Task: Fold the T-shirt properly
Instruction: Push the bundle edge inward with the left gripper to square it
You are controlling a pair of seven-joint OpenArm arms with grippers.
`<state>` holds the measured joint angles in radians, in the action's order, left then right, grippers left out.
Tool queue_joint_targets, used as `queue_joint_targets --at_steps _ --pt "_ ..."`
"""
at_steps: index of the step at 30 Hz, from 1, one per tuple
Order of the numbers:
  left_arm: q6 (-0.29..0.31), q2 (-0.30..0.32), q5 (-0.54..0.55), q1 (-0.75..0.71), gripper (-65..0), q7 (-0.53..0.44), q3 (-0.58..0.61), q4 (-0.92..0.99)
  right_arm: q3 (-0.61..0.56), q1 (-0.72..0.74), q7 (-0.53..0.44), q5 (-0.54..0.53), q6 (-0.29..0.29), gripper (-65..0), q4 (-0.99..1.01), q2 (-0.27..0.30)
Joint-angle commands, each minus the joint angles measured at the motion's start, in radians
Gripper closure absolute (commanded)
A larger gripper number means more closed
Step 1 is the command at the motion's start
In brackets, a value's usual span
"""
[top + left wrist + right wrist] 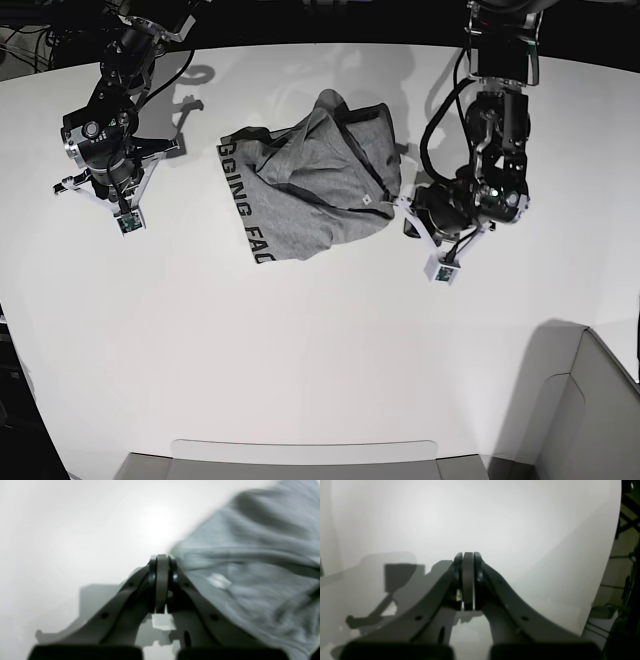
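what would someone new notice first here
The crumpled grey T-shirt bunched in the middle of the white table, with black lettering along its left edge in the base view. Then the two arms flanking it: the left gripper shut right at the shirt's edge, the right gripper shut and well apart from it over bare table.

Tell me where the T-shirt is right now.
In the base view the T-shirt lies crumpled on the white table, above centre, between the two arms and nearer the left gripper, which is shut beside its edge.

T-shirt [250,562] blurred, cut off at right edge.
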<state>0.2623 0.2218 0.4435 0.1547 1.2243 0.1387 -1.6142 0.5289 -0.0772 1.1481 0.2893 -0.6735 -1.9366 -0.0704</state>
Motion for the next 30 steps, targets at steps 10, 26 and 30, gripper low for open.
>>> queue_joint_targets --at_steps 10,26,30 --pt "0.012 -0.002 0.024 -0.039 0.0 -0.031 -0.063 -0.146 -0.005 0.018 -0.012 0.000 -0.013 0.0 -0.021 0.008" --pt "0.162 0.086 -0.275 -0.205 0.0 -0.047 0.227 -0.196 -0.006 0.069 -0.013 0.000 -0.013 0.0 -0.016 0.011" --pt "0.164 0.089 -0.282 -0.237 0.0 -0.047 0.120 -0.272 -0.006 0.070 -0.013 -0.014 -0.015 0.0 -0.019 0.030"
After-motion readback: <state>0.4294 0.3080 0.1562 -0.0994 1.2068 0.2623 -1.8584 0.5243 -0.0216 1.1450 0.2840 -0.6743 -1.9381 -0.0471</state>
